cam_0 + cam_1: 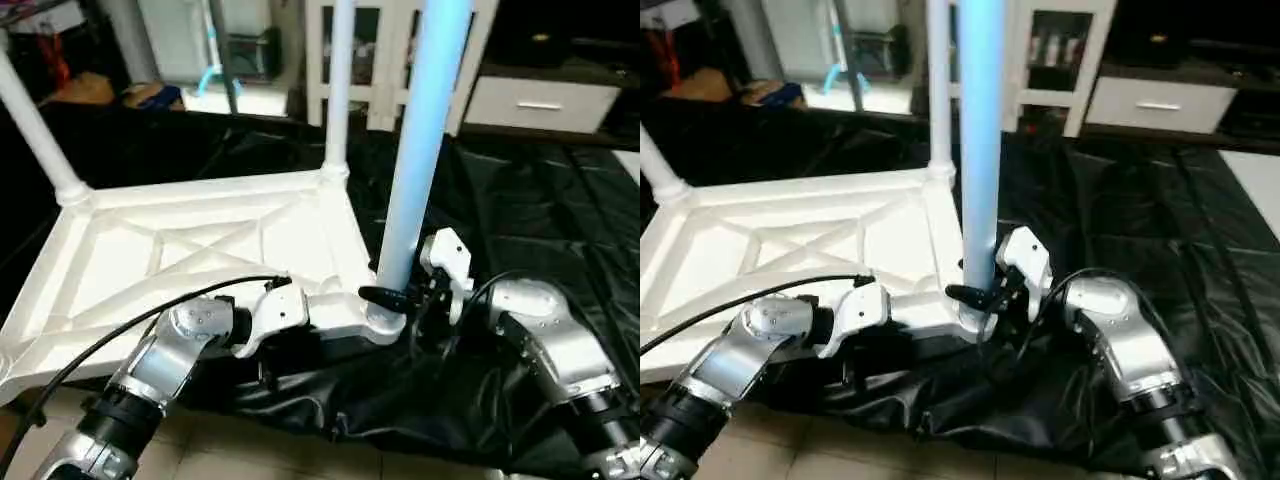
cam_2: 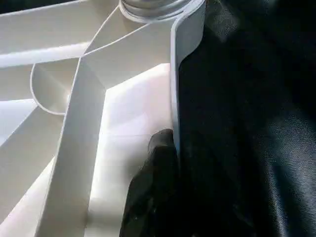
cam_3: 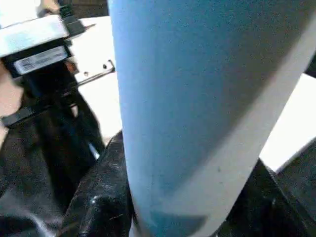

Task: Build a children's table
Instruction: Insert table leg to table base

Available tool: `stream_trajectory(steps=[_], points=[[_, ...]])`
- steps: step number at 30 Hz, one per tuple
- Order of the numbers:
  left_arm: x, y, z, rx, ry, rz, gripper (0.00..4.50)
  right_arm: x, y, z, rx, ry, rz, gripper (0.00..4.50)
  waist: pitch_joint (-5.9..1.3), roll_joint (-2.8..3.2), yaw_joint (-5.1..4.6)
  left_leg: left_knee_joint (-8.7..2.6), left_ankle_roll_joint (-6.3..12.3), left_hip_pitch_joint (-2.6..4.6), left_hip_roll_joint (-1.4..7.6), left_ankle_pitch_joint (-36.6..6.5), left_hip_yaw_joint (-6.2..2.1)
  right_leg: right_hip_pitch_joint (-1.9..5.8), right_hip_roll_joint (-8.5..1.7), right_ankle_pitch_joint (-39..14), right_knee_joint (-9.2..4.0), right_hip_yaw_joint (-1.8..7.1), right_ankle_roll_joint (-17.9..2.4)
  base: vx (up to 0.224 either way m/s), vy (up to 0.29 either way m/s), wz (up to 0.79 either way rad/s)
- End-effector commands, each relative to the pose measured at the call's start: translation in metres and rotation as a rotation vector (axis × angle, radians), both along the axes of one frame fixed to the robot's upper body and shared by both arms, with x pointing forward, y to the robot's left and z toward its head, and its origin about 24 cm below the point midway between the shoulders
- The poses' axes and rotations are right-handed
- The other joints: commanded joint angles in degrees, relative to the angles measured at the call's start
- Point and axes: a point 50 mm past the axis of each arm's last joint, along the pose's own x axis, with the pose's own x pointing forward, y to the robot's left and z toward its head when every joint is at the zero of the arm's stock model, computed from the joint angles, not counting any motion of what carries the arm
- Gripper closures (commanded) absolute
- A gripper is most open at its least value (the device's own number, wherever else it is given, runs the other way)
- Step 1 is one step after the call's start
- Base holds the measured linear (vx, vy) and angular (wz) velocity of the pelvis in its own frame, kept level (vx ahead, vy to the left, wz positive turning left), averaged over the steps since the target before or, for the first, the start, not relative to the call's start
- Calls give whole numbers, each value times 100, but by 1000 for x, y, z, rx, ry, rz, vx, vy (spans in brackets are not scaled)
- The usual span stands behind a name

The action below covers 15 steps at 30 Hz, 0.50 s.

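While our left hand [image 1: 300, 310] is pinching the near rim of the upturned top [image 1: 180, 250] on the black sheet [image 1: 540, 220], our right hand [image 1: 985, 297] is clasping the near-right corner leg [image 1: 978, 150], which we judge needs keeping upright while seating.

Smooth white plastic top [image 1: 190, 240] and leg [image 1: 415, 150] — glossy, perhaps vinyl, black sheet [image 1: 540, 210].

I see the white table top [image 1: 200, 240], its underside ribbed in an X; three white legs, the nearest leg [image 1: 415, 150] tinted pale blue; a glossy black sheet [image 1: 540, 210]; silver forearms with black fingers [image 2: 153, 187].
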Motion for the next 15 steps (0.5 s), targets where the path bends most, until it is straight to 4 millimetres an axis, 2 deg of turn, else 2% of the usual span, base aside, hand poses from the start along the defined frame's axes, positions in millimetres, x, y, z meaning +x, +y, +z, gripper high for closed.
stream_trajectory(steps=[1, 3, 5, 9, 13, 15], points=[[-8, -12, -3, -53, 20, -46, 449, -23, -33, -68, -221, 291, -173, 265, 5, -28, -71, -544, -212, 39, 66, -3601, -134, -88, 60, -2970, -511, -43, -635, 0, 0, 0], [-8, -11, -3, -56, 20, -43, 449, -26, -30, -69, -179, 299, -197, 265, 2, -34, -95, -539, -186, 59, 67, -3689, -134, -122, 62, -2859, -531, -22, -715, 0, 0, 0], [-8, -11, -3, -56, 20, -42, 449, -26, -30, -69, -170, 297, -201, 265, 2, -39, -96, -547, -158, 33, 62, -3635, -140, -108, 56, -2795, -523, -13, -735, 0, 0, 0], [-8, -11, -3, -58, 19, -36, 449, -29, -31, -71, -161, 286, -235, 265, -2, -40, -83, -547, -130, 37, 58, -3619, -144, -119, 49, -2740, -530, 8, -756, 0, 0, 0], [-4, -14, -2, -65, 11, 7, 449, -29, -29, -74, -174, 266, -270, 265, 7, -28, -90, -555, -159, 37, 57, -3666, -144, -134, 47, -2820, -539, 9, -734, 0, 0, 0], [-1, -21, 1, -66, -5, 54, 449, -25, -27, -76, -194, 234, -338, 265, 21, -27, -109, -564, -209, 41, 50, -3800, -167, -148, 43, -3108, -568, -4, -625, 0, 0, 0]])
